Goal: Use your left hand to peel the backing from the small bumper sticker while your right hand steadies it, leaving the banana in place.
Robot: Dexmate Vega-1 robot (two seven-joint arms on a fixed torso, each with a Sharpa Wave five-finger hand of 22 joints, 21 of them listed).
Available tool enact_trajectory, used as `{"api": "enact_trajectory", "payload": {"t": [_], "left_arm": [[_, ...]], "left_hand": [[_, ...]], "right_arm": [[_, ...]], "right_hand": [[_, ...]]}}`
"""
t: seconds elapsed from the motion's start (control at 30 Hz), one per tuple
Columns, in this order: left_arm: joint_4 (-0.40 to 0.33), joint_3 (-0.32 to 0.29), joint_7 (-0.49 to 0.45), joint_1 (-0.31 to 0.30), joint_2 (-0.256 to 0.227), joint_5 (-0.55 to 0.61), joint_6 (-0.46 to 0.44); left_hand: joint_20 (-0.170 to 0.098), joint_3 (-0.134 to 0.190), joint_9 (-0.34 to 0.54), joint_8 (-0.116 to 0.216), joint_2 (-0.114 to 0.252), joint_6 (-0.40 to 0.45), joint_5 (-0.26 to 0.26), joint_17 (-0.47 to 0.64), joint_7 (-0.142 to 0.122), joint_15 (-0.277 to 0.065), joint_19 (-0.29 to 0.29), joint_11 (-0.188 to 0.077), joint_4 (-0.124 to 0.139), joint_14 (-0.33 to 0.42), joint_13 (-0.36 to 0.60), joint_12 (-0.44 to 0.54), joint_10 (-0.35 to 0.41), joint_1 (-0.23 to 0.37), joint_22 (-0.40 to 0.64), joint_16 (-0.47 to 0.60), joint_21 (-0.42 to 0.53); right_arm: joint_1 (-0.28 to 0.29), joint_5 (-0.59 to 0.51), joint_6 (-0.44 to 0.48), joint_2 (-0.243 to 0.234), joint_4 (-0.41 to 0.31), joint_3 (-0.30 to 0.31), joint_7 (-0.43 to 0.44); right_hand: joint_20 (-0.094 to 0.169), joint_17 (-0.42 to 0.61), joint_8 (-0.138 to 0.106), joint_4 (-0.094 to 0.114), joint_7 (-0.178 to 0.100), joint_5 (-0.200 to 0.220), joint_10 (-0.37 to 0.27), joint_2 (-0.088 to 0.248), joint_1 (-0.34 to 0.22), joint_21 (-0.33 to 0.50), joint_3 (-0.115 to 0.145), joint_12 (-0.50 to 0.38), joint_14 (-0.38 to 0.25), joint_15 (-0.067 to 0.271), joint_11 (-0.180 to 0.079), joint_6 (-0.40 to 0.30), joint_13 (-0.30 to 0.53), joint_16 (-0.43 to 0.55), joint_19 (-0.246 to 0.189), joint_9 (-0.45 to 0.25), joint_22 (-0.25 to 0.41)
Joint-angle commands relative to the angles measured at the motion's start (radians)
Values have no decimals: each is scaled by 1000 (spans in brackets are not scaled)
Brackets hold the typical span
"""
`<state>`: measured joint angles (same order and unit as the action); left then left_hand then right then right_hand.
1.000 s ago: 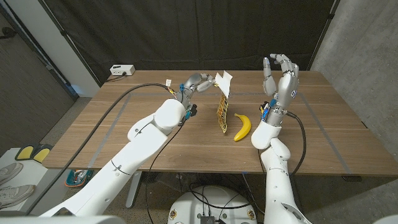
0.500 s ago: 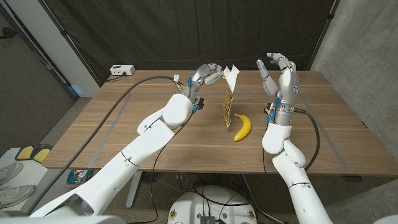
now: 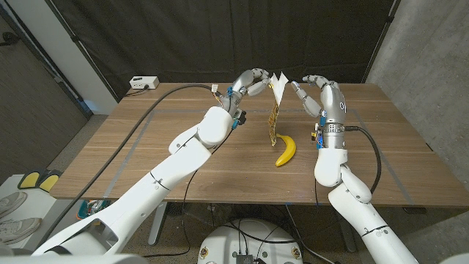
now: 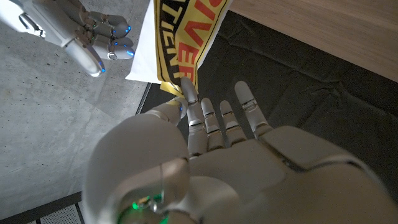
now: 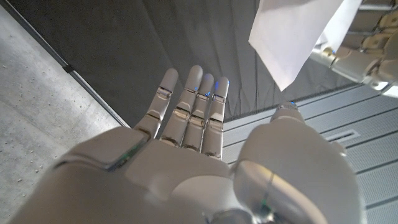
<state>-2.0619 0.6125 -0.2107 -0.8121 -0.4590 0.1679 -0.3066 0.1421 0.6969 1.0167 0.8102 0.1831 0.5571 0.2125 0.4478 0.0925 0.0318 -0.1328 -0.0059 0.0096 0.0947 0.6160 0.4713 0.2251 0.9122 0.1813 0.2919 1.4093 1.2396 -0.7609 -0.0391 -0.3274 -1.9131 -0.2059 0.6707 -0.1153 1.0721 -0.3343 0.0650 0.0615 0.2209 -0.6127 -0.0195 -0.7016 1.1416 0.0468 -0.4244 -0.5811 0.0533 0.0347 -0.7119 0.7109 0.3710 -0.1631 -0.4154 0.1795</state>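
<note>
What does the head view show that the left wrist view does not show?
Head view alone: the banana lying on the table, the small white box at the far corner, and the sticker's whole hanging length. Left wrist view alone: the sticker's large printed letters, close up. Both: the left hand holding the sticker at its top, and the right hand, open, close beside it.

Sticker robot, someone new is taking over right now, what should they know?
Left hand pinches the bumper sticker by its top, hanging above the table. Right hand is open beside the white backing, not touching it. Banana lies on the table under the sticker. The backing looks partly lifted at the top. Left to do: steady with the right hand, finish peeling.
</note>
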Motion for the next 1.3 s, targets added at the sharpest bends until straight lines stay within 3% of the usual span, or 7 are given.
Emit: {"api": "enact_trajectory", "payload": {"t": [0.03,0.33,0.6,0.7,0.77,0.97,1.3], "left_arm": [[32,20,9,26,11,-8,22],[58,22,65,43,9,-63,51],[66,31,100,57,0,-87,64],[68,30,105,54,0,-96,60],[66,28,109,52,-4,-102,61],[56,25,96,41,-12,-100,70],[54,18,57,26,-18,-95,115]], "left_hand": [[-6,14,-4,4,1,-5,0,4,-11,-4,1,-14,-4,4,2,1,5,-11,-1,-2,3],[-7,15,-14,3,0,-4,-2,6,-15,-5,0,-17,-6,3,2,0,5,-15,-1,-5,1],[-10,15,-24,5,0,4,-3,8,-14,-4,-4,-20,-7,-1,2,-1,2,-19,-1,-8,-1],[-10,15,-27,5,0,4,-3,9,-17,-5,-5,-18,-7,-1,1,-1,3,-20,-1,-8,-2],[-11,15,-29,5,0,3,-3,10,-18,-5,-5,-20,-7,-2,0,-2,3,-22,-1,-9,-2],[-10,16,-37,3,0,2,-3,12,-19,-6,-7,-21,-8,-1,1,-3,3,-24,-1,-10,-4],[-11,17,-41,7,1,2,-3,14,-21,-12,-3,-25,-10,4,-2,-4,7,-29,-1,-10,-4]], "right_arm": [[12,33,179,-123,-100,-94,-59],[-23,5,237,-141,-104,-149,-42],[-42,9,226,-146,-99,-178,2],[-53,5,206,-144,-75,-186,47],[-63,8,173,-145,-47,-190,91],[-89,0,116,-133,19,-199,209],[-129,-123,163,-100,99,-234,365]], "right_hand": [[-13,6,-8,-3,-7,12,-15,-4,-1,-9,-6,-10,-13,20,-7,-20,8,12,9,-6,3],[-21,14,-11,-28,-22,28,-43,-4,-41,-18,3,-27,-35,32,-30,-60,13,29,4,-6,4],[-18,16,-12,-28,-29,38,-64,4,-40,-24,4,-34,-52,42,-36,-89,9,39,-3,-3,4],[-10,20,-17,-64,-44,51,-102,35,-109,-24,36,-49,-84,61,-49,-137,4,58,-24,2,5],[3,25,-23,-110,-60,55,-155,78,-191,-23,84,-65,-121,80,-61,-189,-8,78,-45,10,5],[45,54,-53,-194,-95,33,-291,167,-328,-4,184,-102,-222,134,-100,-340,-41,133,-101,36,7],[65,112,-64,-227,-79,3,-292,191,-404,6,235,-120,-233,135,-89,-338,-13,175,-102,18,8]]}}
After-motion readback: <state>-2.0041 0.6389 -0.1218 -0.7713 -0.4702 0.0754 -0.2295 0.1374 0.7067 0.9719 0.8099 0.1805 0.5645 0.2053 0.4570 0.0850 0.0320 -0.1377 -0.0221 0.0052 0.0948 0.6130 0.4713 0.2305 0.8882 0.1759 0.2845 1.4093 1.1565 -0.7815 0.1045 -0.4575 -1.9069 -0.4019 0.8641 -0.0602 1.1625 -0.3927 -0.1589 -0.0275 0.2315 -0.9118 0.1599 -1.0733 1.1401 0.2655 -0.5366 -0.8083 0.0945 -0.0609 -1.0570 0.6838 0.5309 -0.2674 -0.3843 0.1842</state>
